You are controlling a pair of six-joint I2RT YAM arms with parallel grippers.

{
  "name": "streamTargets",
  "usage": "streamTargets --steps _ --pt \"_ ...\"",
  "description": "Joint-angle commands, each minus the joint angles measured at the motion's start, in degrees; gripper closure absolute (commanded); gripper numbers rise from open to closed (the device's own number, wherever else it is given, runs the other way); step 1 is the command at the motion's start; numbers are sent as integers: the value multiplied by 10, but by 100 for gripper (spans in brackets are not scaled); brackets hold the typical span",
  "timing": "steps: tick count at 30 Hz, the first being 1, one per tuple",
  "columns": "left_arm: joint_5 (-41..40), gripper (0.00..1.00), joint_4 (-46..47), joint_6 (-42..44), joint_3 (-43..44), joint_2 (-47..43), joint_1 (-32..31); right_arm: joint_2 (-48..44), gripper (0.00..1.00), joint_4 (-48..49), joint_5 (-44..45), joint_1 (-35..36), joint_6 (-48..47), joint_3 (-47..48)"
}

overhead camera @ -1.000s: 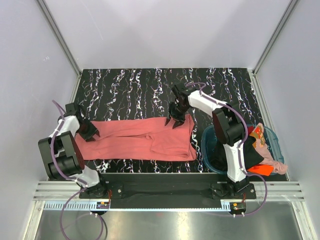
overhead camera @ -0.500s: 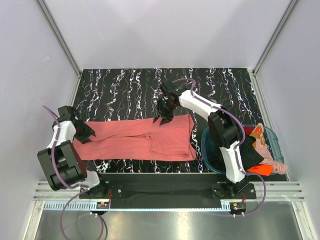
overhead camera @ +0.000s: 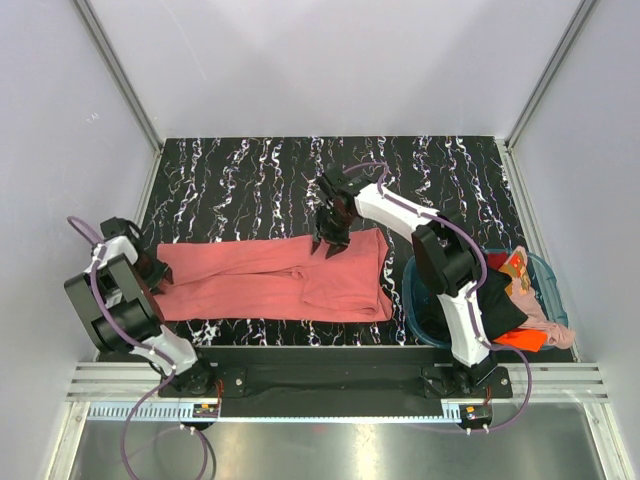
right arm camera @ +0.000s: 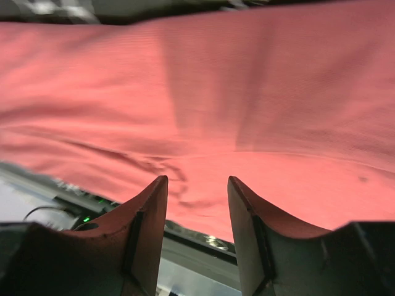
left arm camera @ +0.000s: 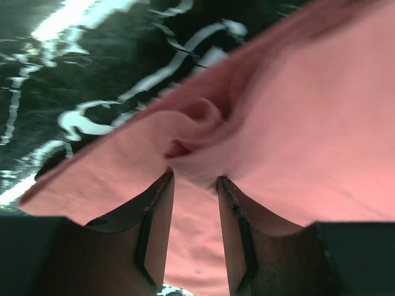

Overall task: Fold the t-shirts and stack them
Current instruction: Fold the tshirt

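A large salmon-red t-shirt (overhead camera: 270,280) lies stretched left to right across the near half of the black marbled table (overhead camera: 250,180). My left gripper (overhead camera: 152,270) is at the shirt's left end, low over the table. In the left wrist view, its fingers (left arm camera: 194,179) are parted, with a bunched fold of the shirt (left arm camera: 308,111) just beyond the tips. My right gripper (overhead camera: 330,243) hovers over the shirt's far edge near the middle. In the right wrist view it is open (right arm camera: 196,180) with nothing between the fingers, and the shirt (right arm camera: 247,98) lies below.
A round teal basket (overhead camera: 420,300) stands at the near right. It holds a black shirt (overhead camera: 500,310), an orange one (overhead camera: 520,338) and a pale pink one (overhead camera: 548,322). The metal rail (overhead camera: 330,385) runs along the near edge.
My left gripper moved left toward the table's edge. My right gripper moved left along the shirt's far edge, away from its right corner.
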Motion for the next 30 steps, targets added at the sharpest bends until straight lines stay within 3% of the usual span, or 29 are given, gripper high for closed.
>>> streamTargets --steps 1,9,13,22,27,30 --pt "-51 60 4 7 7 4 6 -45 49 -36 71 -2 -3 -26" --pt "-31 41 -21 4 9 -93 -3 -58 44 -123 148 -3 74 -36" --pt "-12 34 -37 -13 4 -160 -54 -85 44 -117 168 -10 134 -72" --pt "-7 33 -67 -74 14 -260 -263 -87 41 -98 187 -20 264 -142" --pt "-8 32 -82 -68 29 -276 -289 -52 33 -70 189 -31 291 -148" --pt "-8 32 -92 -46 45 -276 -289 -16 31 -52 235 -41 250 -93"
